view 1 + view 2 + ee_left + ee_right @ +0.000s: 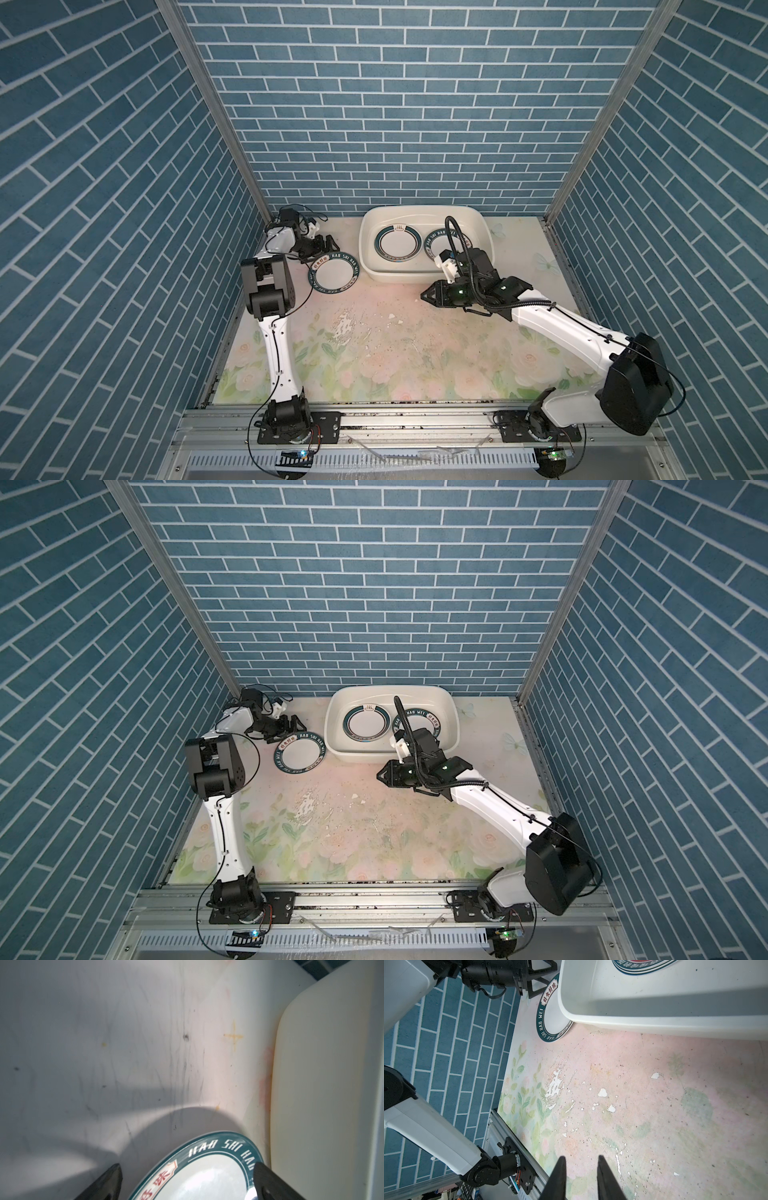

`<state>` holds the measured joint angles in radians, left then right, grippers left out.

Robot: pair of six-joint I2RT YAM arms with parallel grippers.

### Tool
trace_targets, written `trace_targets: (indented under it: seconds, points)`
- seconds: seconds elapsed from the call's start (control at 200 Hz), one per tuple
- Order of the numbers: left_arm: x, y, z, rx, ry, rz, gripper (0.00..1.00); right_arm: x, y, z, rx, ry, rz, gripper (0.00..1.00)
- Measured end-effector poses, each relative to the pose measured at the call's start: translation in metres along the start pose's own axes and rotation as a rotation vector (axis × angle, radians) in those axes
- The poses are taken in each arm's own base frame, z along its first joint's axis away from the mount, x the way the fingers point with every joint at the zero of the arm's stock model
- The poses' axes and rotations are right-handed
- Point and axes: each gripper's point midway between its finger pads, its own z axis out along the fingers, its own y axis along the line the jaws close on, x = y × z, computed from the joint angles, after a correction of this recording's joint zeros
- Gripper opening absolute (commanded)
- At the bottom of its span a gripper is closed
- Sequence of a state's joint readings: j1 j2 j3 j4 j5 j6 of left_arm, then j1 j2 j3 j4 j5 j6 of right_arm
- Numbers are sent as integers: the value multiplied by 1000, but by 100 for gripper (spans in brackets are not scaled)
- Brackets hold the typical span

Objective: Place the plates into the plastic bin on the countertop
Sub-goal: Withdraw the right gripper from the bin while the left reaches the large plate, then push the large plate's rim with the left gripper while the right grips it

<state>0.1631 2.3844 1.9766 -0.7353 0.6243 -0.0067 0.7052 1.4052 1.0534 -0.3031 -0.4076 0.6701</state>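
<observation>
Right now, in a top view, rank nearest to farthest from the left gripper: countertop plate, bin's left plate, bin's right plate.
1. countertop plate, at the left gripper.
2. bin's left plate, inside the plastic bin.
3. bin's right plate, farther right in it.

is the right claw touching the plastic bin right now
Apart. The right wrist view shows the right claw over the countertop, with a clear gap to the plastic bin.

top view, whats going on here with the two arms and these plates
The left end effector, open, straddles the rim of a round white plate with a lettered teal rim, which lies on the floral cream countertop beside the glossy white plastic bin. Two teal-rimmed plates sit side by side in the bin. The right end effector hangs empty over the countertop in front of the bin.
</observation>
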Motion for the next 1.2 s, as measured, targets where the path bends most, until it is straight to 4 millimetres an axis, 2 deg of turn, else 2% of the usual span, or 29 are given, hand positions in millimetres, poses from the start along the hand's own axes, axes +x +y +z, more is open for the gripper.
trace_targets:
  seconds: [0.42, 0.665, 0.9, 0.985, 1.2]
  points:
    - [61, -22, -13, 62, 81, 1, 99, 5, -16, 19, 42, 34, 36, 28]
    - [97, -38, -22, 107, 129, 7, 100, 10, -28, 46, 55, 74, 74, 29]
    - [124, -57, -39, 151, 161, 21, 100, 16, -25, 80, 38, 101, 85, 29]
    - [133, -64, -43, 162, 177, 34, 100, 21, -26, 91, 37, 112, 95, 32]
    - [159, -79, -38, 187, 240, 64, 100, 23, -30, 109, 35, 111, 111, 34]
